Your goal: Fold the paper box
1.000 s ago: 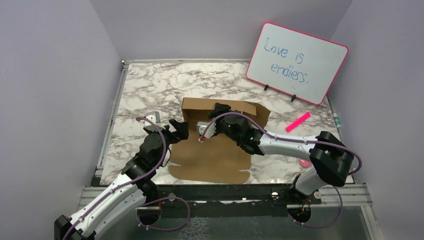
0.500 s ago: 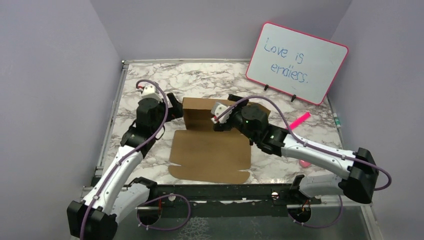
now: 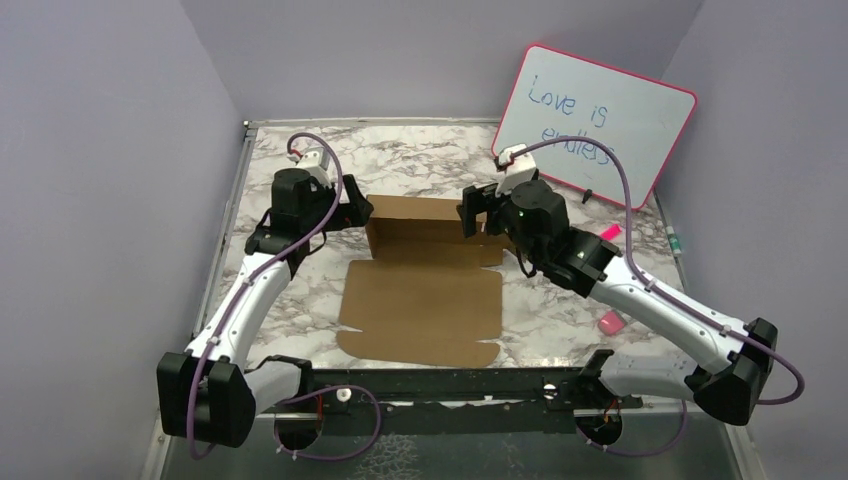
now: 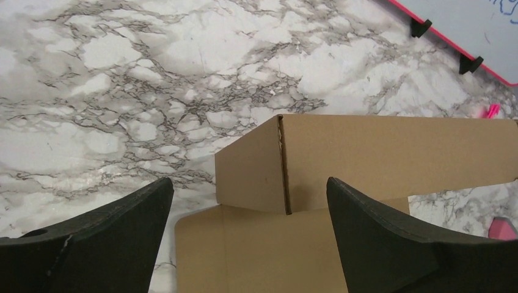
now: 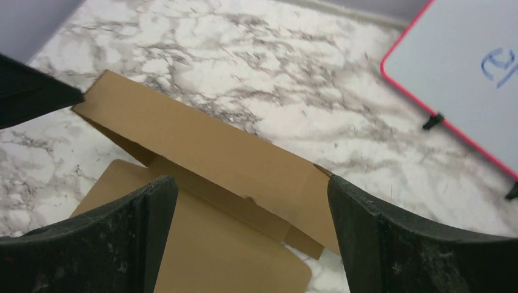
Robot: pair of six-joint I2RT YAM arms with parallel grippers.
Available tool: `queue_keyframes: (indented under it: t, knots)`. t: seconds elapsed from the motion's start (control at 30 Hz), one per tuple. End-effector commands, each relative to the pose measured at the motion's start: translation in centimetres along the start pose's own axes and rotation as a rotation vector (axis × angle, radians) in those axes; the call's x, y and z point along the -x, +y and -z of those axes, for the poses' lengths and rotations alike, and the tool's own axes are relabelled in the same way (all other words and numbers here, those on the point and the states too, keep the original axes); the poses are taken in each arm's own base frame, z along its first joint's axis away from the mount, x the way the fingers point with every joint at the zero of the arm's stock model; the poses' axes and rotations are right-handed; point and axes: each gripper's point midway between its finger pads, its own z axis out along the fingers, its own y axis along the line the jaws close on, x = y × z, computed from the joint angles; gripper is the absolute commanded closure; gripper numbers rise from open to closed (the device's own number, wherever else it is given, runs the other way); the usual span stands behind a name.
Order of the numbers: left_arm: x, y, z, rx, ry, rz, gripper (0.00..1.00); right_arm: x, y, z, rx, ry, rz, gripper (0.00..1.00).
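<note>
Top external: left end effector and right end effector gape empty.

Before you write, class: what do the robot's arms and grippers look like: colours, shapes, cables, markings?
The left arm and right arm have white links joined by black joints. A purple cable loops along each. The left gripper and right gripper are black, with two wedge-shaped matte fingers. A green light glows on the right wrist.
</note>
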Motion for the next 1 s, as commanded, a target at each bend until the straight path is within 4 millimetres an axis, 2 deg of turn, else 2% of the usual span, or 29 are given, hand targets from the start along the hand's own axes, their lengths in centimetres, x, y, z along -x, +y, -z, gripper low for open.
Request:
queue_keyframes:
  t: [0.0,0.1,0.23,0.5,0.63,0.87,0.97]
  knots:
    - [0.3,-1.7,-0.4,-0.103,0.033,-0.047,0.06,-3.8,-2.5,-0.4,-0.098,0.164,-0.242,0.05]
    - [-0.4,-1.9,-0.8,-0.128,0.061,-0.042,0.1,-4.7,-2.9,-0.7,-0.098,0.184,-0.329,0.12]
    - [-1.6,-2.0,-1.3,-0.152,0.105,-0.036,0.14,-4.8,-2.6,-1.4,-0.087,0.162,-0.419,0.2]
    - [-2.6,-2.0,-1.5,-0.171,0.132,-0.033,0.17,-7.6,-3.0,-2.2,-0.145,0.189,-0.494,0.26]
    - [-3.0,-2.2,-1.6,-0.189,0.145,-0.025,0.16,-8.3,-2.8,-2.8,-0.135,0.181,-0.514,0.31]
    - [-3.6,-2.9,-1.7,-0.241,0.169,-0.007,0.18,-7.9,-1.3,-3.8,-0.039,0.134,-0.584,0.34]
    - [-3.8,-3.1,-1.7,-0.257,0.178,-0.003,0.19,-7.6,-0.7,-4.1,0.021,0.101,-0.629,0.39]
